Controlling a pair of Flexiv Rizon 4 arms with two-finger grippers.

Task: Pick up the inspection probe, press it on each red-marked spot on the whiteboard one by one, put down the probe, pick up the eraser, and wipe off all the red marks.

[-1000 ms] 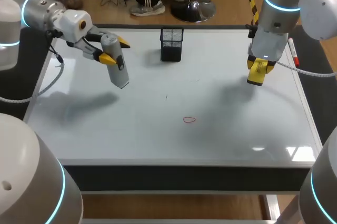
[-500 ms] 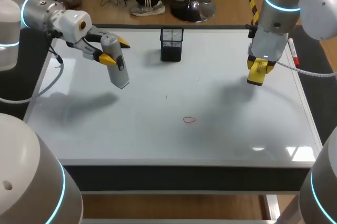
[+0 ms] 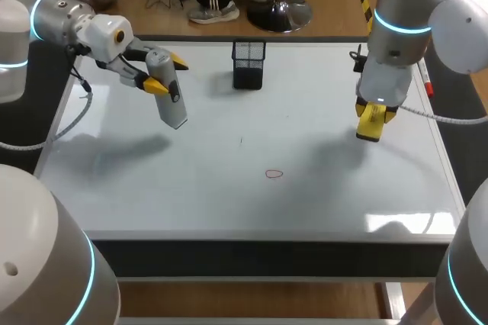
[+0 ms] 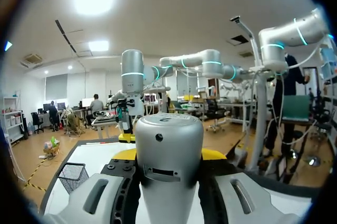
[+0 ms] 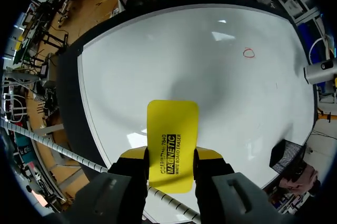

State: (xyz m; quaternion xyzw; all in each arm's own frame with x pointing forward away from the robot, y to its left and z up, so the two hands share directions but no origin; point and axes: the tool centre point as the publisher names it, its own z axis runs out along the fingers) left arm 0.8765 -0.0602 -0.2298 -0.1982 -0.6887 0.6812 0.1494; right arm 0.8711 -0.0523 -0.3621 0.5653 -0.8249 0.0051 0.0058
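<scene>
**A:** What does the head view show?

**B:** A whiteboard (image 3: 229, 195) covers the bench. The left fingers (image 3: 160, 83) are at about 10 o'clock from the board's centre. They are closed from two sides on the inspection probe (image 3: 172, 107), a grey cylinder held tilted in the air with its lower end toward 5 o'clock. The right fingers (image 3: 371, 115) are at about 3 o'clock, clamped on the yellow eraser (image 3: 370, 130) above the board. One red mark (image 3: 274, 174), a small outlined oval, lies near 6 o'clock. A black mesh cup (image 3: 248, 64) stands at 12 o'clock.

**A:** What do the wrist views add?

**B:** The right wrist view shows the eraser's (image 5: 172, 129) flat face with lines of black print, which the head view shows only faintly. A yellow fingertip (image 5: 136, 155) presses each long edge. Ahead of the eraser are the board (image 5: 158, 61) and the red mark (image 5: 248, 52), with the mesh cup (image 5: 284, 158) off to one side.

The left wrist view shows the probe's (image 4: 168, 145) rounded silver cap close up, with a small dark hole and a slot. Yellow fingertips (image 4: 125, 154) just show on either side of it. The mesh cup (image 4: 72, 176) stands on the board beside the fingers. The red mark shows only in the other two views.
</scene>
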